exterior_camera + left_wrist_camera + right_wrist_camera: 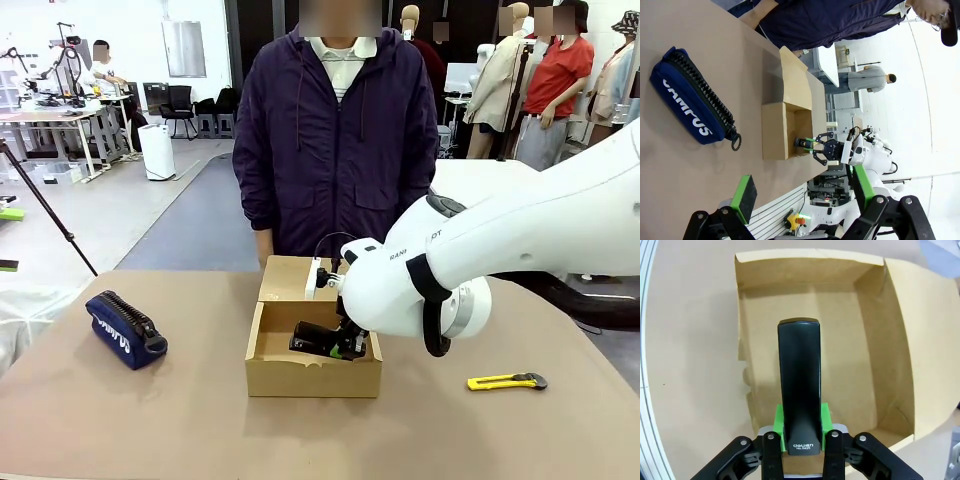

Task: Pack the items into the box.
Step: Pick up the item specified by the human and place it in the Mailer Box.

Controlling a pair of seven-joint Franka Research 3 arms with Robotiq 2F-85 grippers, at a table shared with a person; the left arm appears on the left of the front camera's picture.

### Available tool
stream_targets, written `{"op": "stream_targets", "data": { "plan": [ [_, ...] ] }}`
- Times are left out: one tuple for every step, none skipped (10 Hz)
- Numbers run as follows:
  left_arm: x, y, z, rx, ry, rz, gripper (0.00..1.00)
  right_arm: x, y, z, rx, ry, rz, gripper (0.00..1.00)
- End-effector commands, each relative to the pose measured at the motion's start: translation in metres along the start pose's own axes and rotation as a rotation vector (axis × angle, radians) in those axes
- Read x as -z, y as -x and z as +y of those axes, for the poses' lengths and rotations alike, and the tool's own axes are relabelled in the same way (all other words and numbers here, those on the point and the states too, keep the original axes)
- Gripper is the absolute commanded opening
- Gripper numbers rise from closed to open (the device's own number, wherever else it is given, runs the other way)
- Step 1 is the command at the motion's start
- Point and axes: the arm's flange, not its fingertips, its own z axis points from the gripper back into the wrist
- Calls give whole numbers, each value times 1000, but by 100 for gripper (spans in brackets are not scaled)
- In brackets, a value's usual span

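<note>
The tan cardboard box (312, 378) stands open at mid-table, its flap lid (296, 278) folded back toward the person. My right gripper (350, 340) reaches down into it, shut on the black gadget (318, 340). In the right wrist view the gadget (799, 380) sits between the green pads (778, 427) of that gripper (801, 429), pointing over the box floor (850, 340). I cannot tell whether it touches the floor. The yellow-and-black utility knife (506, 381) lies on the table to the right of the box. My left gripper (802, 195) hangs open above the table, nothing between its fingers.
A navy zip pouch (125, 329) with white lettering lies at the table's left; the left wrist view also shows this pouch (690, 102) beside the box (774, 130). A person (335, 150) in a dark jacket stands behind the box at the far edge.
</note>
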Motion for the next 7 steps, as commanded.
{"op": "stream_targets", "data": {
  "plan": [
    [-3, 0, 0, 15, 2, 11, 100, 1, -6, -8, 40, 10, -20, 0],
    [-3, 0, 0, 15, 2, 11, 100, 0, -6, -8, 48, 4, -23, 56],
    [-3, 0, 0, 15, 2, 11, 100, -2, -5, -10, 52, 19, -23, 100],
    [-3, 0, 0, 15, 2, 11, 100, -5, -4, -12, 62, 45, -29, 100],
    [-3, 0, 0, 15, 2, 11, 100, -7, -3, -14, 62, 64, -24, 100],
    [-3, 0, 0, 15, 2, 11, 100, -14, -3, -16, 65, 84, -38, 100],
    [-3, 0, 0, 15, 2, 11, 100, -20, -4, -17, 69, 103, -49, 100]
  ]
}}
